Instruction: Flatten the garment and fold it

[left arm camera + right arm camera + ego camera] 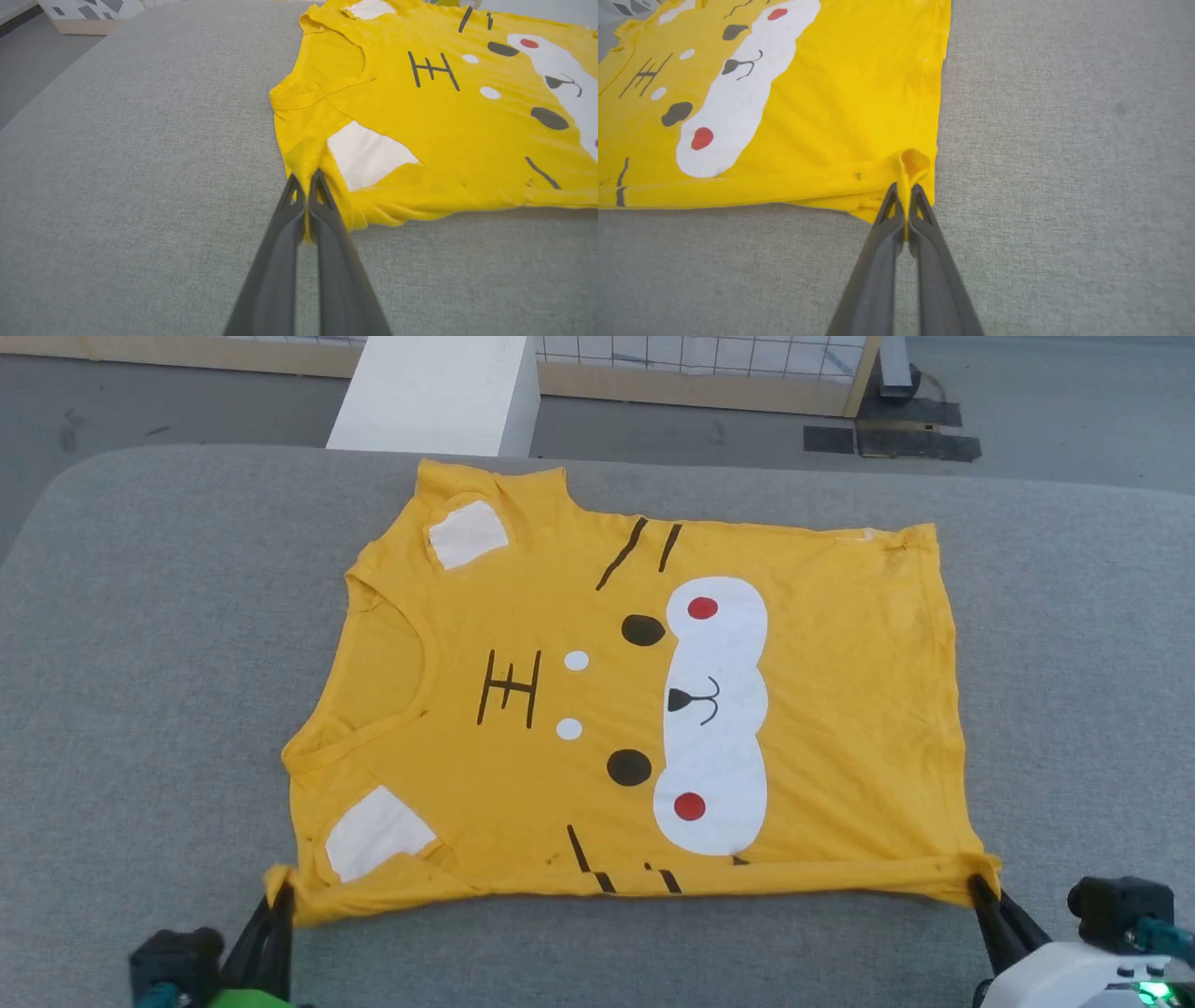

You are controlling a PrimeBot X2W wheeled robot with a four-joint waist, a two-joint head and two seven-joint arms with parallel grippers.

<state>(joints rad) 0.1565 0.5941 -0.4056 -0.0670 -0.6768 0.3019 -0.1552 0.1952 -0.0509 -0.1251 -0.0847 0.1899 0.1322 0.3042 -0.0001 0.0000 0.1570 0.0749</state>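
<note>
My left gripper (280, 896) and my right gripper (980, 887) were each pinched shut on a near corner of the garment (560, 709), which lay spread out on the gray pad (140, 663) just past them, so I thought both corners should lift together, slowly and evenly.

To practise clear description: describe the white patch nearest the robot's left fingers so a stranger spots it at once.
On the grey table lies a yellow T-shirt. Follow its near edge to the corner pinched by the left fingers. Just beyond sits the patch: plain white, four-sided, unlike the big red-dotted white muzzle, and nearer than its far twin.
</note>
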